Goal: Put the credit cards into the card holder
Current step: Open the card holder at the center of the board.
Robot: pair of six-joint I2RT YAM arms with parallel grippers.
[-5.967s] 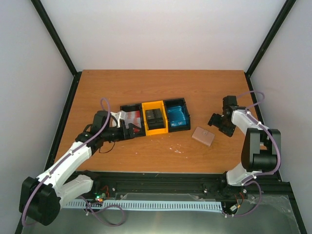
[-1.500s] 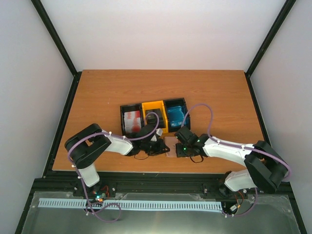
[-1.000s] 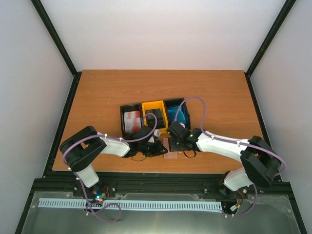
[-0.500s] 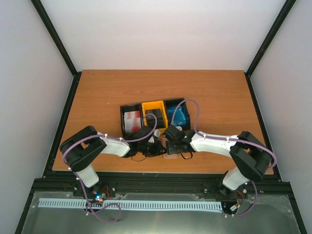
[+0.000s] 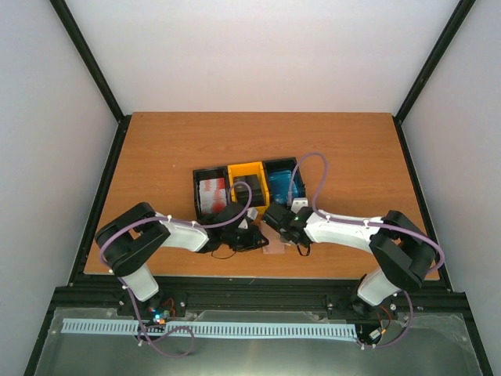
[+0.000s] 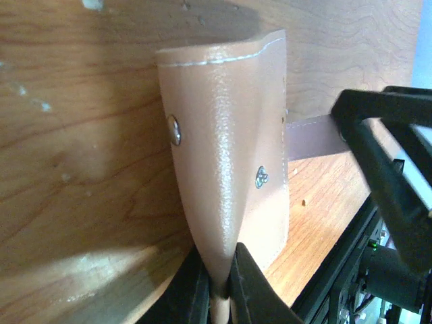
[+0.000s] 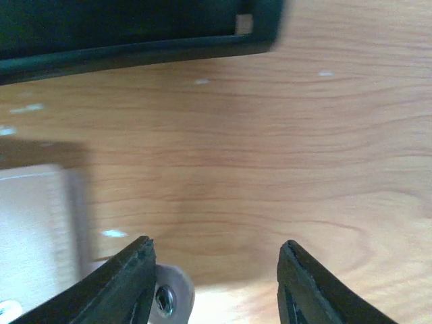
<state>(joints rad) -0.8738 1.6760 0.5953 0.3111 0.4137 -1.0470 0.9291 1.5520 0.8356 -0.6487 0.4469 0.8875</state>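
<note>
The card holder [image 6: 229,155], pinkish-tan with a small round snap, stands on edge on the wood, and my left gripper [image 6: 219,291] is shut on its lower flap. From above, the holder [image 5: 274,248] lies near the table's front edge between both grippers. My right gripper [image 7: 216,270] hovers open over bare wood, with the holder's snap tab [image 7: 170,297] just beside its left finger [image 7: 128,280] and nothing between the jaws. The credit cards lie in the bins: red-and-white [image 5: 212,193], dark [image 5: 252,188] and blue [image 5: 282,182].
A row of bins, black [image 5: 197,188], yellow [image 5: 247,168] and black [image 5: 298,182], sits just behind both grippers. A black bin's edge [image 7: 135,40] fills the top of the right wrist view. The table's front edge and black rail [image 5: 250,286] are close below.
My right gripper has shifted left and toward the table's front edge, and its jaws have narrowed somewhat. My left gripper has come down and shut on the card holder.
</note>
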